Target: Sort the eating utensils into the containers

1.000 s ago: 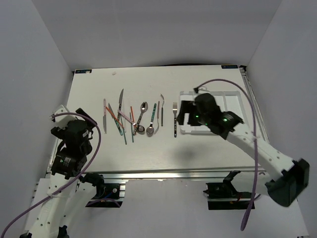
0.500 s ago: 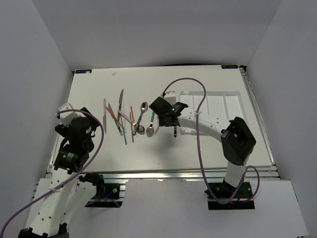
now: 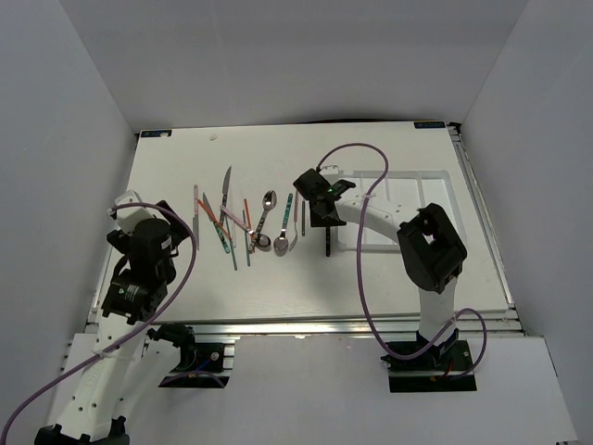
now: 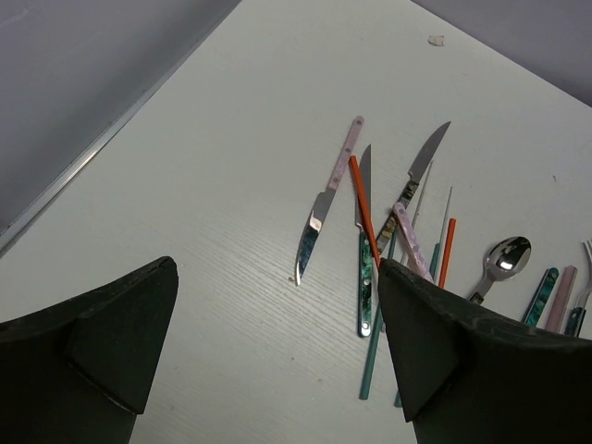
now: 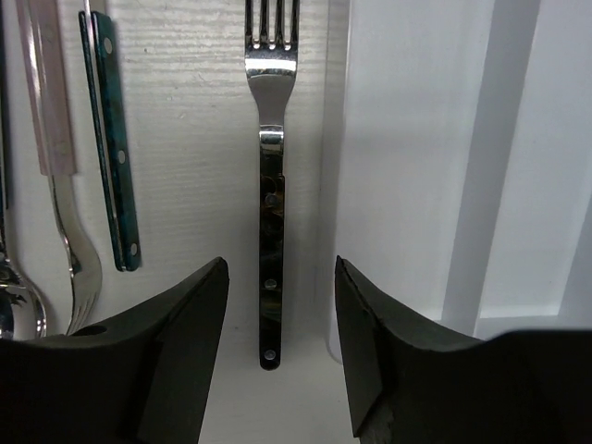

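Note:
The eating utensils lie in a loose row at mid-table: a pink-handled knife, a teal-handled knife, a red chopstick, spoons and a dark-handled fork. The white tray lies just right of that fork. My right gripper is open low over the fork, its fingers on either side of the handle's end, touching nothing. The tray wall is close on the right. My left gripper is open and empty, above bare table left of the knives.
A teal-handled utensil and a pink-handled fork lie just left of the dark fork. The table's left edge runs near my left gripper. White walls enclose the table.
My right arm has swung left from above the tray to the dark-handled fork and come down over it. My left arm has shifted only slightly.

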